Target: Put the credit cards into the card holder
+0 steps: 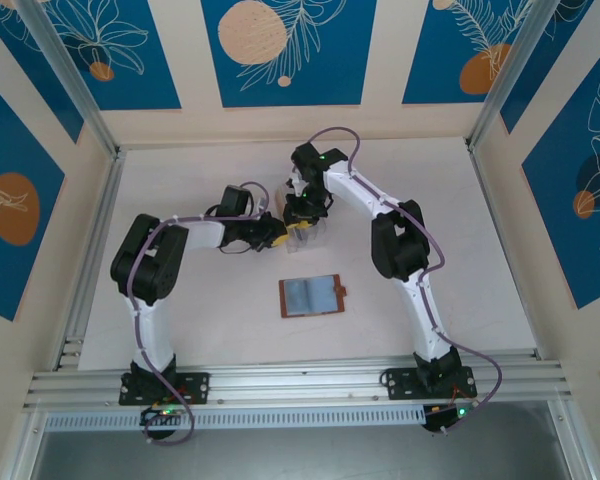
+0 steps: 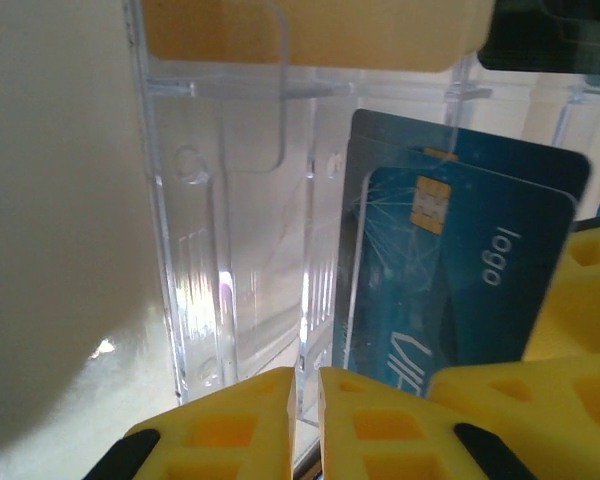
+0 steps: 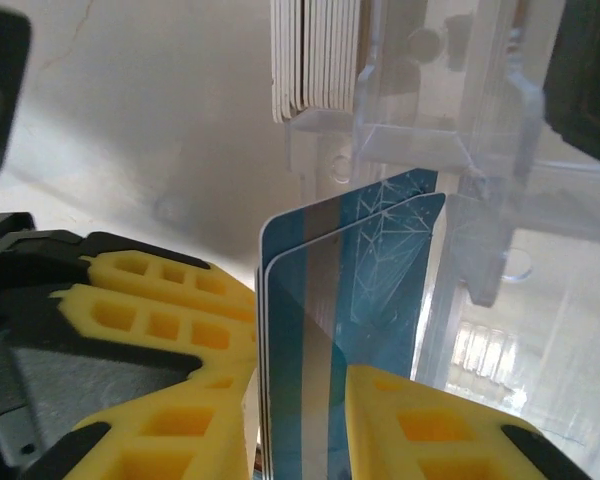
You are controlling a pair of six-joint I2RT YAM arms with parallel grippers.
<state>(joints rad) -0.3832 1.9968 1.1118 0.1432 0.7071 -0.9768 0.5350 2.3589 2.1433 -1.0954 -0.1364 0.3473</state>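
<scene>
Brown leather is what I look for first: the wallet (image 1: 312, 296) lies open and flat on the table (image 1: 200, 320), pale inner pockets facing up, in front of the two arms and well apart from both of them. I see no card in it.

Both arms meet further back at the clear rack (image 1: 311, 236). From the right wrist camera, the right gripper (image 3: 305, 360) has its yellow fingers (image 3: 180, 400) part open around two blue cards (image 3: 345, 290), which stand upright, one behind the other, just beside the rack's plastic wall. Their top corners overlap the rack in that view; whether they touch it I cannot tell. Higher up in the same view, a stack of whitish cards (image 3: 315, 60) sits on edge in a slot of the rack.

From the left wrist camera, the left gripper (image 2: 307, 385) has its fingers drawn almost together, and a thin upright rib of the rack runs down into the narrow gap between them, so I read it as pinching the rack. The two blue cards show beyond the plastic, chip and lettering towards this camera.
</scene>
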